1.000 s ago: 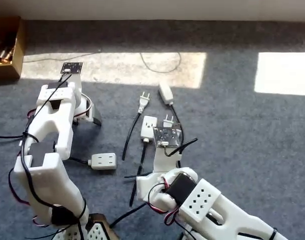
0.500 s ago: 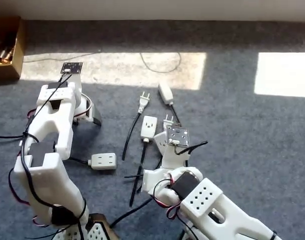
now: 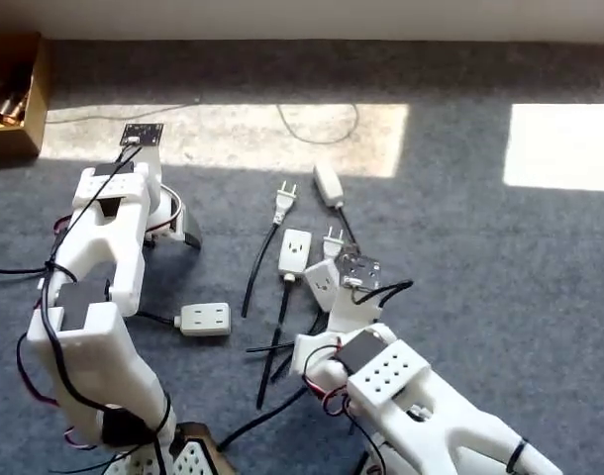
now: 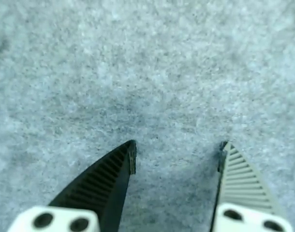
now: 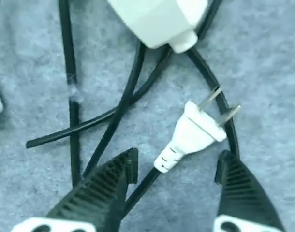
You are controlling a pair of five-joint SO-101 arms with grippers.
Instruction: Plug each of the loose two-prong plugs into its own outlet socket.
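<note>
On grey carpet [image 3: 480, 247], flat between the tips of the wide-open, empty right gripper [image 5: 177, 159], a small white moulded two-prong plug [image 5: 198, 129] on black cord [image 5: 142, 186]: likely light, rigid, slick, best pinched across its body, clear of thin prongs [image 5: 210, 99]; left gripper [image 4: 178, 147] equally open, empty.

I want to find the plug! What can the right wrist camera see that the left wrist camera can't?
Right wrist view alone: a white two-prong plug lying just ahead of the open right gripper, black cords and a white outlet socket. Left wrist view alone: the open left gripper. Both: grey carpet underneath.
</note>
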